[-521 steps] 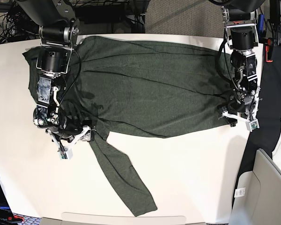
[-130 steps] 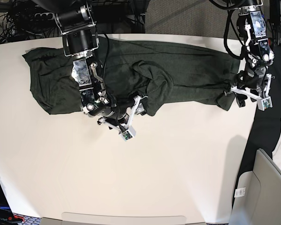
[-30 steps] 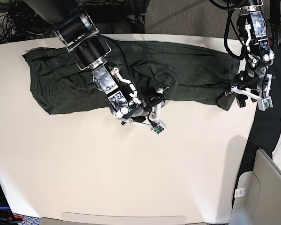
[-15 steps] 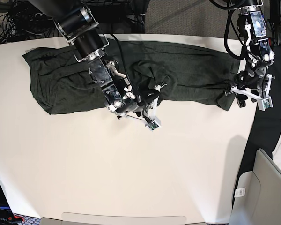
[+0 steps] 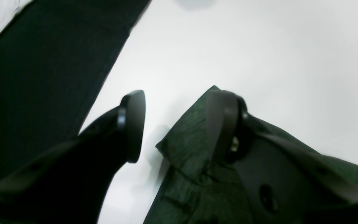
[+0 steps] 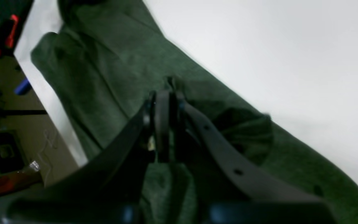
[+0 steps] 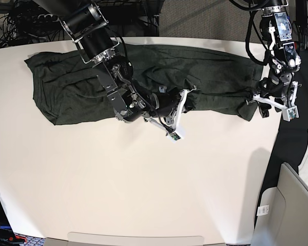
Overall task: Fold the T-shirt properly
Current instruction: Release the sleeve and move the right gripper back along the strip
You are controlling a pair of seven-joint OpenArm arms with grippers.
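Note:
The dark olive T-shirt (image 7: 143,77) lies folded into a long band along the far side of the white table (image 7: 143,195). My right gripper (image 7: 187,97) sits at the band's front edge near the middle. In the right wrist view its fingers (image 6: 163,124) are pressed together, and this right gripper (image 6: 165,95) pinches a small fold of the T-shirt (image 6: 110,62). My left gripper (image 7: 253,107) stands open at the shirt's right end. In the left wrist view the shirt's corner (image 5: 188,149) lies partly between the left gripper's (image 5: 179,124) fingers and under the right one.
A black cloth (image 7: 297,133) hangs beside the table's right edge and shows as a dark strip (image 5: 42,62) in the left wrist view. A pale grey bin (image 7: 287,205) stands at the lower right. Cables and stands fill the space behind the table.
The right gripper went from open to shut on the shirt and moved right along the front edge, drawing the bunched fabric with it. The left arm has risen and shifted a little sideways.

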